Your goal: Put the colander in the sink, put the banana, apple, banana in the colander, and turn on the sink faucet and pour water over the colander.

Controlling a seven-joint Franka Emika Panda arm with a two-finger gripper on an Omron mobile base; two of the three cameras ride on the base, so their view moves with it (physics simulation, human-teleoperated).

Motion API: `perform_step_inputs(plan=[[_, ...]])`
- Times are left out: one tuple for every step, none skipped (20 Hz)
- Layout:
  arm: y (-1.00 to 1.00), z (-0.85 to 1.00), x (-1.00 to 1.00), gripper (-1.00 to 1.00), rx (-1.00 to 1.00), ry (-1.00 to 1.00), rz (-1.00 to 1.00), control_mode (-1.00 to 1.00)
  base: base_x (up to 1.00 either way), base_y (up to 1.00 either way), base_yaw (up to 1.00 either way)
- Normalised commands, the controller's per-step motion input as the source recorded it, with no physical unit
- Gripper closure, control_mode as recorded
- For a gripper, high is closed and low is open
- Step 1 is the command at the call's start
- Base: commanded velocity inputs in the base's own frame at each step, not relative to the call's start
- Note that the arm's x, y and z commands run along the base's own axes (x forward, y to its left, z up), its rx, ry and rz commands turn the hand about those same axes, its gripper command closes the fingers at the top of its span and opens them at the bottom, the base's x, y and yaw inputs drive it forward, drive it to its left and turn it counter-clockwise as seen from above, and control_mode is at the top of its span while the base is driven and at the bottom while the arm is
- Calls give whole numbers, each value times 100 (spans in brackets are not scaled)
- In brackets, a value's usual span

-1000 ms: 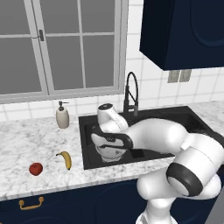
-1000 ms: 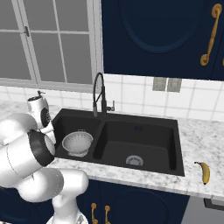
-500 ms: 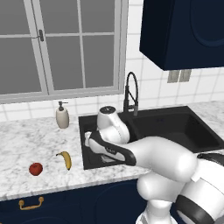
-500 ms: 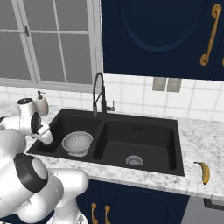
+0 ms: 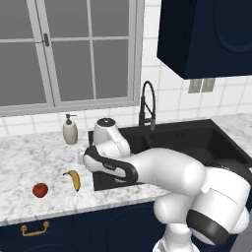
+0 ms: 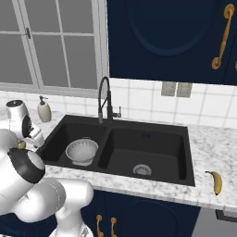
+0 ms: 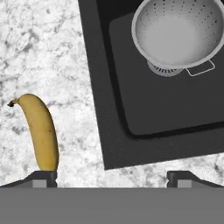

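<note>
**Colander placed; fruit and water still to come**

The colander [image 6: 82,151] sits upright in the left basin of the sink [image 6: 152,134], over that basin's drain, and it holds nothing; in the hand view its bowl [image 7: 179,33] is bare metal. So the first step looks done, and the rest is still open.

None of the fruit is loaded. One banana [image 5: 73,179] lies on the worktop [image 5: 29,162] just beside the sink's left rim, with the apple [image 5: 40,189] at about its 8 o'clock, a little apart. The second banana [image 6: 215,181] lies on the worktop at the far right, well apart from the colander.

The sink faucet [image 6: 106,99] stands behind the divider at the colander's 1 o'clock, and no stream runs from it.

The tool [image 7: 111,177] hangs over the worktop at the sink's left edge, its fingertips [image 7: 41,177] spread wide and pinching nothing. The near banana [image 7: 40,131] runs up from the left fingertip towards 11 o'clock. My judgement: this banana is the next pick, and the tool must centre over it before closing.
</note>
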Motion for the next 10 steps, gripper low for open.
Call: perform_step_inputs(plan=[[68, 0, 35, -100, 0, 0, 5, -100, 0, 0, 0], [71, -6, 38, -100, 0, 0, 4, -100, 0, 0, 0], [75, -10, 37, -100, -2, 0, 3, -100, 0, 0, 0], [75, -17, 35, -100, -4, 0, 2, -100, 0, 0, 0], [68, -20, 35, -100, -5, 0, 2, -100, 0, 0, 0], [62, -27, 36, -100, -4, 0, 1, -100, 0, 0, 0], [57, -25, 41, -100, -2, 0, 1, -100, 0, 0, 0], [53, -24, 41, -100, 0, 0, 1, -100, 0, 0, 0], [57, -24, 38, -100, 0, 0, 1, -100, 0, 0, 0], [60, -22, 31, -100, 0, 0, 2, -100, 0, 0, 0]])
